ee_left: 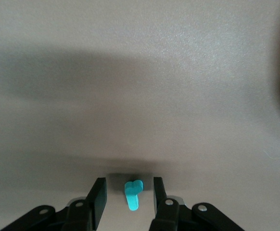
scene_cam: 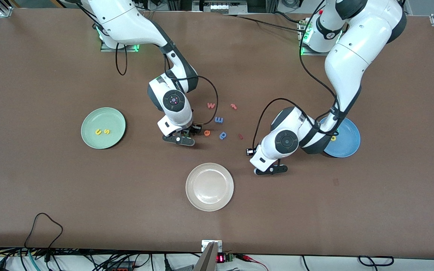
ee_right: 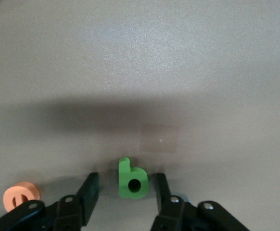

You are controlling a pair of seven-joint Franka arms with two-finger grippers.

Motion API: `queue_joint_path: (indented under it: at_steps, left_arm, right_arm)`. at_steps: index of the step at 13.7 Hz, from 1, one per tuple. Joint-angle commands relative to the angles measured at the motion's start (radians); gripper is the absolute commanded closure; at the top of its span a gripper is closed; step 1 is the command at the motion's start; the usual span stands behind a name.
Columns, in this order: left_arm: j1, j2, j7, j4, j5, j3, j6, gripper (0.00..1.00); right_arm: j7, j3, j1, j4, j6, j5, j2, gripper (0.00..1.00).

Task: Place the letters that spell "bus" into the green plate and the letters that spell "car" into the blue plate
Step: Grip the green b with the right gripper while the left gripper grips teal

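Note:
The green "b" (ee_right: 133,180) lies flat on the table between the fingers of my right gripper (ee_right: 125,178), which is open with a gap on each side. That gripper (scene_cam: 188,132) is low over the table beside the loose letters. My left gripper (ee_left: 129,182) is also open and straddles the teal "r" (ee_left: 133,193), touching it on neither side; it (scene_cam: 269,170) is down at the table beside the cream plate. The green plate (scene_cam: 89,140) holds the yellow "u" (scene_cam: 98,131) and "s" (scene_cam: 106,131). The blue plate (scene_cam: 349,145) shows a yellow "a" (scene_cam: 333,138) by my left arm.
An orange "e" (scene_cam: 207,132) lies right beside my right gripper. A blue "p" (scene_cam: 223,135), a blue "E" (scene_cam: 219,120), a red "w" (scene_cam: 211,105), a red "t" (scene_cam: 233,106) and a small red piece (scene_cam: 240,136) lie between the arms. A cream plate (scene_cam: 209,203) sits nearer the camera.

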Motion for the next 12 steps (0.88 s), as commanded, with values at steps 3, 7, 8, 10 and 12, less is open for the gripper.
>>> queue_joint_path:
  at_steps: [3, 7, 8, 10, 12]
  left_arm:
    - [-0.043, 0.014, -0.013, 0.034, 0.006, 0.041, -0.006, 0.53]
    - [-0.049, 0.02, -0.013, 0.033, 0.006, 0.041, -0.005, 0.57]
    - [-0.051, 0.022, -0.013, 0.033, 0.008, 0.041, -0.006, 0.6]
    - [-0.051, 0.022, -0.013, 0.03, 0.008, 0.041, -0.006, 0.68]
    - [-0.051, 0.027, -0.013, 0.028, 0.008, 0.041, -0.005, 0.81]
  right_arm:
    - [-0.002, 0.0, -0.008, 0.009, -0.01, 0.008, 0.011, 0.74]
    - [-0.003, -0.006, -0.009, 0.011, -0.01, 0.008, 0.009, 0.91]
    - [-0.009, -0.008, -0.011, 0.011, -0.01, 0.007, 0.003, 0.92]
    - [-0.029, -0.008, -0.049, 0.006, -0.057, 0.002, -0.055, 0.94]
    - [-0.154, -0.008, -0.119, 0.005, -0.186, -0.001, -0.133, 0.95]
